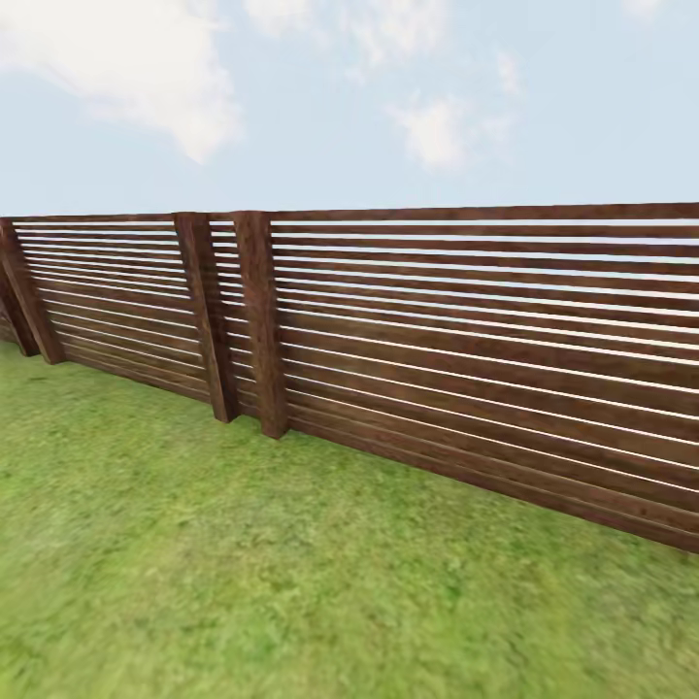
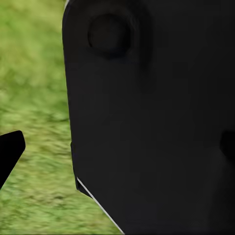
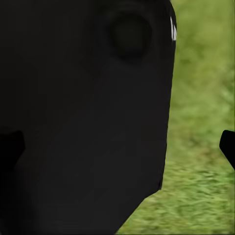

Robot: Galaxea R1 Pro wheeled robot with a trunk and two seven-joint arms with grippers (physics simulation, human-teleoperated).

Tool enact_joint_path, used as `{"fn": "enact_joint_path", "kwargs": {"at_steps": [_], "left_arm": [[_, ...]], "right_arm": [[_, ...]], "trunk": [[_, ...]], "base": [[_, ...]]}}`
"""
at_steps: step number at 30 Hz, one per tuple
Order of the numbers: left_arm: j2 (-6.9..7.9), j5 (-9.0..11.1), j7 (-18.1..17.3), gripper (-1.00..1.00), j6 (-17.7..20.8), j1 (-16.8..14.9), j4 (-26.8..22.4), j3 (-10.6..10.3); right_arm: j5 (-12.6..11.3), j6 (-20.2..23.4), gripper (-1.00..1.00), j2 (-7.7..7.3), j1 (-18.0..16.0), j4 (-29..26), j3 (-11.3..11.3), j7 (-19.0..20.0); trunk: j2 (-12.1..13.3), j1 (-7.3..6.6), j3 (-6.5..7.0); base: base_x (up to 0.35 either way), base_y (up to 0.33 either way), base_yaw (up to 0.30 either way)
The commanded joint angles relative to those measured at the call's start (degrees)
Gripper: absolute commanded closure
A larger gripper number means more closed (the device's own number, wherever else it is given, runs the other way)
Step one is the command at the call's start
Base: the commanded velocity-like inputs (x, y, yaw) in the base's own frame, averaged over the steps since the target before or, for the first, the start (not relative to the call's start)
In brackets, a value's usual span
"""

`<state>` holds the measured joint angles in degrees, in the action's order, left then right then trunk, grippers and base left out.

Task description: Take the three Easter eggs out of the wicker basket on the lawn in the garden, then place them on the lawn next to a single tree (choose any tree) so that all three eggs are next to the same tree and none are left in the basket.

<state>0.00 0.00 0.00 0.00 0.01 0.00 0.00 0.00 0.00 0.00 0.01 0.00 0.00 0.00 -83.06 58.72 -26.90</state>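
Two wrist cameras face black robot bodywork [image 2: 156, 122] with lawn [image 1: 243, 582] beyond.

A brown slat fence [image 1: 466, 369] crosses the grass ahead under blue sky. Both dark fingertips [image 2: 10, 152] of the left gripper and both [image 3: 228, 147] of the right edge in, wide apart; both grippers are open.

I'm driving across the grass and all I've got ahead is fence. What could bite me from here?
Two risks, judged from this moment. The slatted fence runs close across the head view, so driving straight on could end in a bump. No basket, eggs or tree appear over the lawn, so you may be heading the wrong way; turn and look around first.
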Motion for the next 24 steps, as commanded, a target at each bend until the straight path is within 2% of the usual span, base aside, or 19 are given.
{"fn": "enact_joint_path", "kwargs": {"at_steps": [1, 3, 6, 10, 12, 15, 16, 24], "left_arm": [[0.33, 0.3, -0.3, -1.00, 0.3, -0.3, -0.3, 0.3], [0.98, 0.1, -1.0, -1.00, 1.0, -1.0, -1.0, 1.0], [1.94, -0.4, 0.0, -1.00, 0.0, 0.0, 0.0, 0.0], [2.64, -0.5, 0.6, -1.00, -1.3, 1.3, 1.1, -1.3], [2.46, -0.5, 0.6, -1.00, -1.4, 2.0, 1.1, -1.3], [2.22, -0.5, 0.6, -1.00, -1.4, 2.9, 1.1, -1.3], [2.20, -0.4, 0.6, -1.00, -1.4, 2.9, 1.1, -1.2], [2.24, -0.3, 0.5, -1.00, -1.4, 2.9, 1.1, -1.2]], "right_arm": [[0.3, 0.3, -1.00, 0.33, -0.3, -0.3, 0.3, -0.3], [1.0, 1.0, -1.00, -0.33, -1.0, -1.0, 0.1, -0.7], [0.0, 0.0, -1.00, -1.30, -2.0, 0.0, -0.7, 0.3], [-0.4, -0.9, -1.00, -2.57, -3.3, 1.3, -0.3, 0.2], [0.2, -1.6, -1.00, -1.92, -3.9, 1.7, 0.4, 0.2], [1.2, -2.5, -1.00, -1.76, -4.9, 1.8, 1.4, 0.3], [11.4, -3.7, -1.00, -1.78, -5.4, 1.8, 2.9, 0.3], [11.4, -3.8, -1.00, -2.00, -5.4, 1.7, 2.8, 0.0]], "trunk": [[0.0, 0.00, -0.03], [0.0, 0.00, -0.03], [0.0, 0.00, -0.03], [0.0, 0.00, -0.03], [0.0, 0.00, -0.03], [0.0, 0.00, -0.03], [0.0, 0.00, -0.03], [0.0, 0.00, -0.03]], "base": [[0.000, 0.000, 0.000], [0.000, 0.000, 0.000], [0.000, 0.000, 0.000], [0.000, 0.000, -0.020], [0.000, 0.000, -0.234], [0.000, 0.000, -0.277], [0.000, 0.000, -0.284], [0.000, 0.000, -0.285]]}}
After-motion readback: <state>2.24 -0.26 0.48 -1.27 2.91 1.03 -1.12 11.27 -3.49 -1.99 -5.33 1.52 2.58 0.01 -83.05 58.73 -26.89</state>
